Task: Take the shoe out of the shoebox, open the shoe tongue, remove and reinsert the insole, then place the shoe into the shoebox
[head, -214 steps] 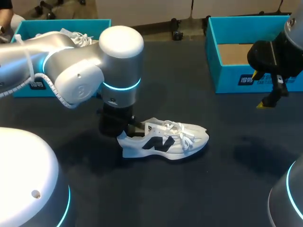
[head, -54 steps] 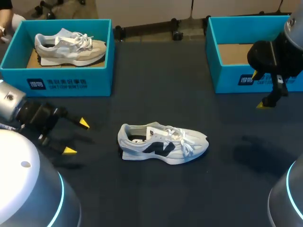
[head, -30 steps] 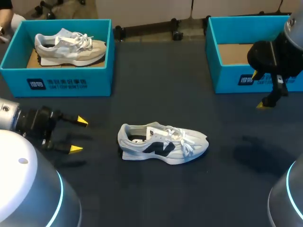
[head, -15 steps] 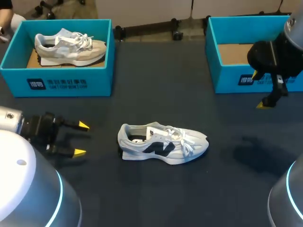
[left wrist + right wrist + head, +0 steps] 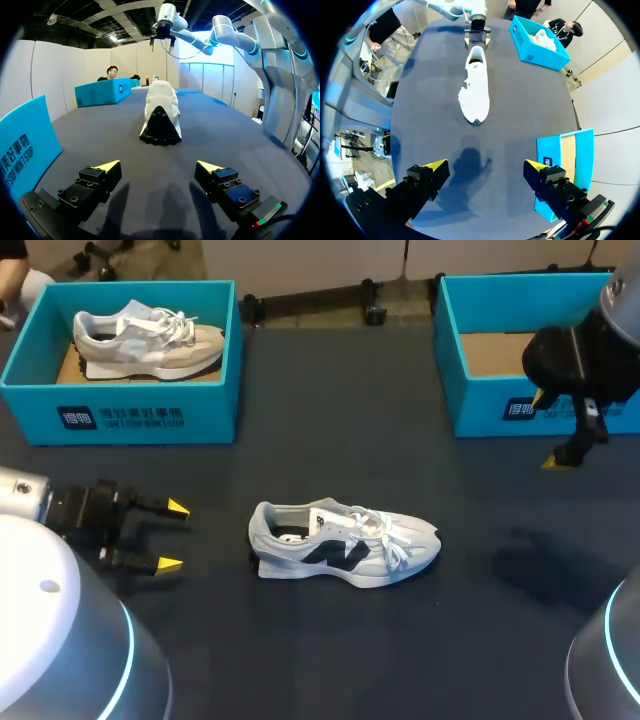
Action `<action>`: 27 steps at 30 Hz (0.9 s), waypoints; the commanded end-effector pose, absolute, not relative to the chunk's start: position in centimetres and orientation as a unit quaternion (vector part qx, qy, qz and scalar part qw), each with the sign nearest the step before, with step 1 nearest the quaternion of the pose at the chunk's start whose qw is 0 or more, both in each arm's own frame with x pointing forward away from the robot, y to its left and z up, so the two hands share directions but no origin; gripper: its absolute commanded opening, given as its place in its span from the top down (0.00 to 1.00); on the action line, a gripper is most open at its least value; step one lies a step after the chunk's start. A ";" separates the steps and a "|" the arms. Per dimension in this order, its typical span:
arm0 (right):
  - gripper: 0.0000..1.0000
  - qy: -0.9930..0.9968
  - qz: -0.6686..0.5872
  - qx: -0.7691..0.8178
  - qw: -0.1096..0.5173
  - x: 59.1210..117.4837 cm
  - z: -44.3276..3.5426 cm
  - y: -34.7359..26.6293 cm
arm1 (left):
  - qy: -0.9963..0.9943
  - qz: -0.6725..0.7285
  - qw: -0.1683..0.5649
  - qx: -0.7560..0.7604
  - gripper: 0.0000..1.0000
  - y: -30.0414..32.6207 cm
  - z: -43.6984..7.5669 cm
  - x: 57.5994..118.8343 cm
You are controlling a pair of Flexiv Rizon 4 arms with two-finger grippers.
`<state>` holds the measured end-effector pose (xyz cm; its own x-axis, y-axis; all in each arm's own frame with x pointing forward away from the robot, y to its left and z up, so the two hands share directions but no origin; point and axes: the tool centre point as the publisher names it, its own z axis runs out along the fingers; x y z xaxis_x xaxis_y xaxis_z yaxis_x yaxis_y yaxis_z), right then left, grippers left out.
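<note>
The white shoe (image 5: pixel 345 543) stands on its sole near the middle of the dark table (image 5: pixel 330 410), outside both boxes. Its toe points toward the right arm's side and its heel toward the left arm's side. The laces lie loose over the tongue. The opening at the heel looks dark, and from here it is hard to tell how the insole sits inside.

The left gripper (image 5: pixel 174 535) hangs low over the table, just off the shoe's heel end but not touching it. Its two fingers are spread wide with nothing between them. In the left wrist view the shoe's heel faces the gripper, straight ahead of the gap between the fingers.

The right gripper (image 5: pixel 485 164) is raised above the table in front of the right shoebox (image 5: pixel 455 390). Its fingers are also spread apart and hold nothing. In the right wrist view the shoe lies well ahead of it, toe nearest.

The right shoebox shows only its brown cardboard floor. The left shoebox (image 5: pixel 120 415) stands at the far left corner, and a beige shoe (image 5: pixel 145 337) lies in it on its sole.
</note>
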<state>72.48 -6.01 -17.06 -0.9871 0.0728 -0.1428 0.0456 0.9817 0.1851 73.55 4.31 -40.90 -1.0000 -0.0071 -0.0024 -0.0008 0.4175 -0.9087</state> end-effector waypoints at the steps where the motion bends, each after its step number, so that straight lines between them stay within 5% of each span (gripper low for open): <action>1: 0.00 0.993 0.089 0.030 0.074 72.6 -17.2 -5.9 | 0.842 -0.539 0.004 -0.003 0.00 4.3 -40.9 73.4; 27: 0.00 0.993 0.089 0.030 0.074 72.6 -17.2 -5.9 | 0.855 -0.519 0.002 -0.003 0.00 -2.7 -40.2 73.4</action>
<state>72.48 -6.02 -17.06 -0.9871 0.0729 -0.1428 0.0457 0.9817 0.1851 73.36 -1.73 -39.98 -1.0000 -0.0027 -0.0027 0.0012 0.4536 -0.8912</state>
